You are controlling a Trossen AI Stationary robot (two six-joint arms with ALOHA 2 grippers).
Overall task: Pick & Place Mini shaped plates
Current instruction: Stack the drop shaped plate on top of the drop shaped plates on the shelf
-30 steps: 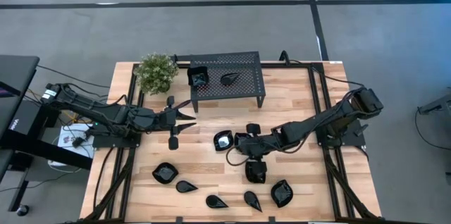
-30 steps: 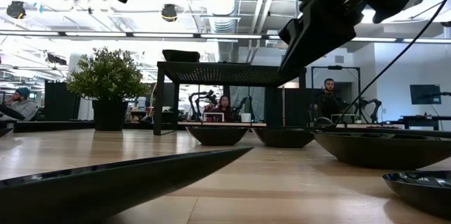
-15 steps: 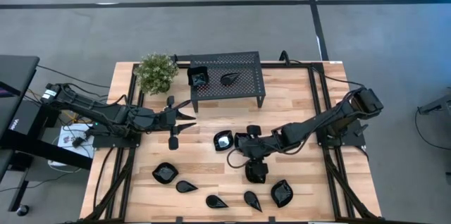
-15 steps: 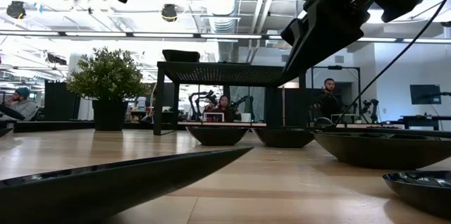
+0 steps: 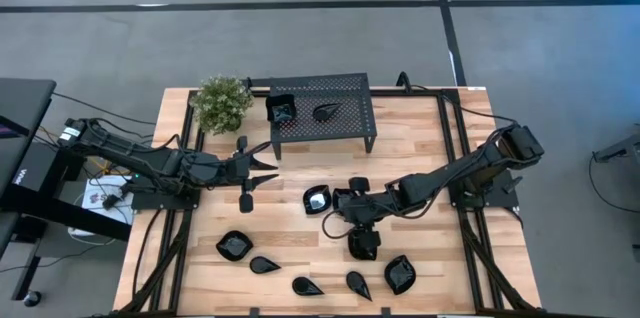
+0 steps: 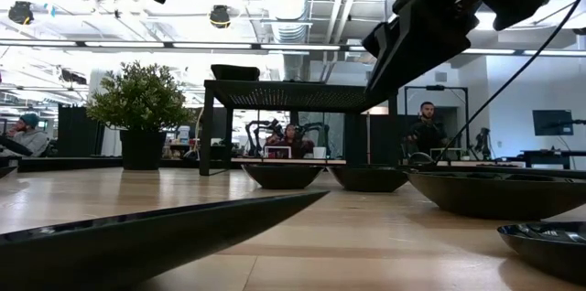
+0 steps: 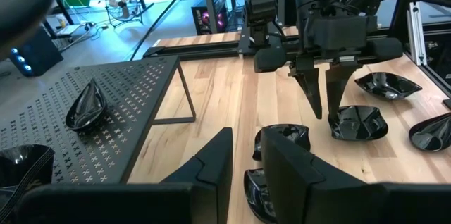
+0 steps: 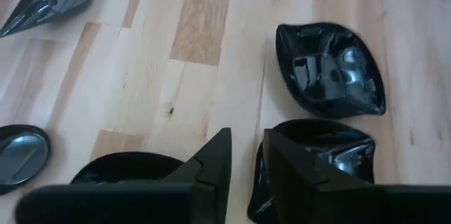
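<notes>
Black glossy plates (image 5: 235, 246) lie scattered over the near half of the wooden table (image 5: 420, 128) in the high view; two more sit on the perforated stand (image 5: 362, 118) at the far edge, a squarish one (image 5: 281, 109) and a leaf-shaped one (image 5: 327, 112), which suggests the stand is where the dishes are being gathered; a potted plant (image 5: 221, 103) stands just beside it. The left gripper (image 5: 268, 172) hangs near the stand with nothing between its fingers; the right gripper (image 5: 354, 226) reaches over a squarish plate (image 5: 363, 244) in the middle of the table.

Low view: dishes (image 6: 282, 175) rest flat on the wood in front of the stand, and people sit in the room beyond.

Left wrist view: the left fingers (image 7: 209, 164) stand a little apart and empty, and the right gripper's fingers (image 7: 322, 89) point down at a plate (image 7: 358, 122) without gripping it.

Right wrist view: the right fingers (image 8: 211, 157) show a narrow gap and hold nothing; one dish (image 8: 314, 155) lies right at their tips, probably the next to be picked, another (image 8: 330, 69) just past it.
</notes>
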